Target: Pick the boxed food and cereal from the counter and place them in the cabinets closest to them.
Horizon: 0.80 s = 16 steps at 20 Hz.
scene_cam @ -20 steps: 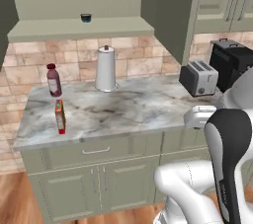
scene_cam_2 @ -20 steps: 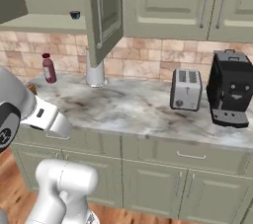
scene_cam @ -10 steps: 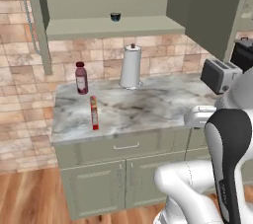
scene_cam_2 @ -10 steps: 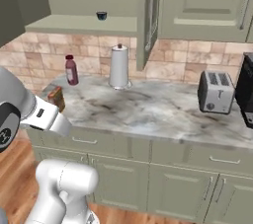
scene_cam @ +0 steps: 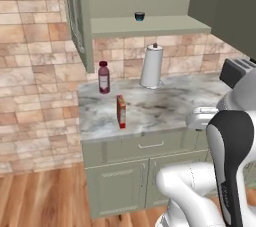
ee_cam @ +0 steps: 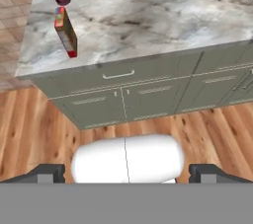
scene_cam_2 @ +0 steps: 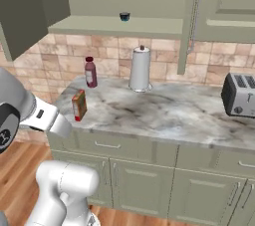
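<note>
One small red-and-orange box (scene_cam: 121, 111) stands upright near the front left edge of the marble counter (scene_cam: 165, 111), well ahead of the robot's hand (ee_cam: 126, 172), whose two dark fingertips sit spread wide with nothing between them, above counter height in front of the counter. The box looks like the boxed food of the task; no second carton can be made out on this stretch of counter. Above and beyond the box, the olive-green wall cabinet (scene_cam: 145, 25) stands open, its door (scene_cam: 77, 18) swung out to the left, a small dark cup (scene_cam: 139, 16) alone on the inner shelf.

The risks, as they look from here, come from how narrow and tall the box is. A hand arriving off-centre could tip it flat or nudge it off the counter's front edge, which lies just beside it. A dark red bottle (scene_cam: 103, 77) stands just behind the box and a paper towel roll (scene_cam: 151, 66) farther right; a reach that overshoots could knock the bottle. On the lift, the open door's edge hangs close above the box's side of the counter, so an arm swinging up from below could clip it. The hand is far off, so the approach remains a long one.
</note>
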Available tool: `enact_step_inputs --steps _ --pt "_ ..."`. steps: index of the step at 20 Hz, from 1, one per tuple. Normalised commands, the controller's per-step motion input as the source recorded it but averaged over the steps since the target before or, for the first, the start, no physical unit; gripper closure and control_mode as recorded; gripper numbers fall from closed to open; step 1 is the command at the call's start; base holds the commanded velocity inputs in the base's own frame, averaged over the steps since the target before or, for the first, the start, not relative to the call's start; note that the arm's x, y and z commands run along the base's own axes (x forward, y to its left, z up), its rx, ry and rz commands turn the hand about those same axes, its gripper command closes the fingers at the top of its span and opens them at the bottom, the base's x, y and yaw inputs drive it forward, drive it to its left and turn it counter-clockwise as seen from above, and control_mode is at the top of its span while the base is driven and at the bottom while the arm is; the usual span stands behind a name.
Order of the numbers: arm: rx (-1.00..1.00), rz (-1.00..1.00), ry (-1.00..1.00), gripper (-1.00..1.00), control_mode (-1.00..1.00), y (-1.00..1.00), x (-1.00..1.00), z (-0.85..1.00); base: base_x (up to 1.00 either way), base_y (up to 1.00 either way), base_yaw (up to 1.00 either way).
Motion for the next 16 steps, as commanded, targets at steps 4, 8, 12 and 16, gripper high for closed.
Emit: enact_step_inputs --steps 4,8,12,16 --pt "0.0 0.0 0.0 -1.0 1.0 0.0 0.0 0.0 0.0 0.27 0.0" --pt "0.0 0.0 0.0 -1.0 1.0 0.0 0.0 0.0 0.0 0.11 0.01" --pt "0.0 0.0 0.0 -1.0 1.0 0.0 0.0 0.0 0.01 0.01 0.01" --pt "0.0 0.0 0.0 -1.0 1.0 0.0 0.0 0.0 0.19 0.03 0.0"
